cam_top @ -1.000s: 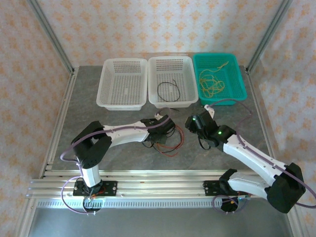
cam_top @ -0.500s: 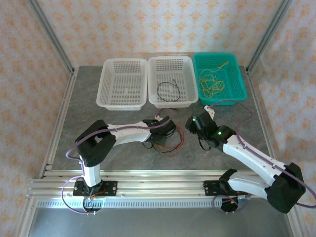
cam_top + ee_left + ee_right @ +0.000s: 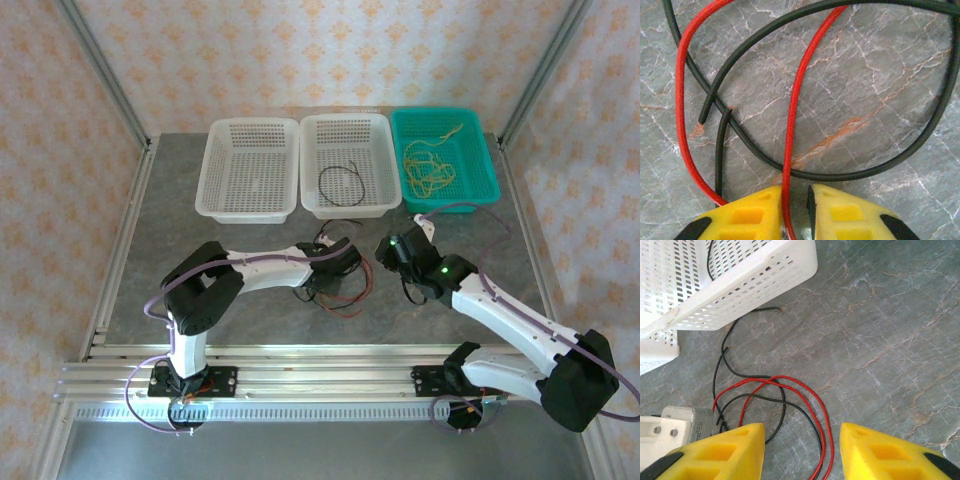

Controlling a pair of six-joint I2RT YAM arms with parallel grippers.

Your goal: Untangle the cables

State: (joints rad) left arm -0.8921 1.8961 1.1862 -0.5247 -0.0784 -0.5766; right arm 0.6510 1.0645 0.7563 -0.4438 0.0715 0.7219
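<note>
Since it has slid closer, the left end effector [image 3: 796, 194] sits narrow around the red cable [image 3: 796, 100], ready to pull.

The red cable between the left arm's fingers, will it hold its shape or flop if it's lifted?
Probably floppy: the red cable lies in loose curves on the table. Likely light, being so thin. It crosses the black cable, so lifting may drag that along.
</note>
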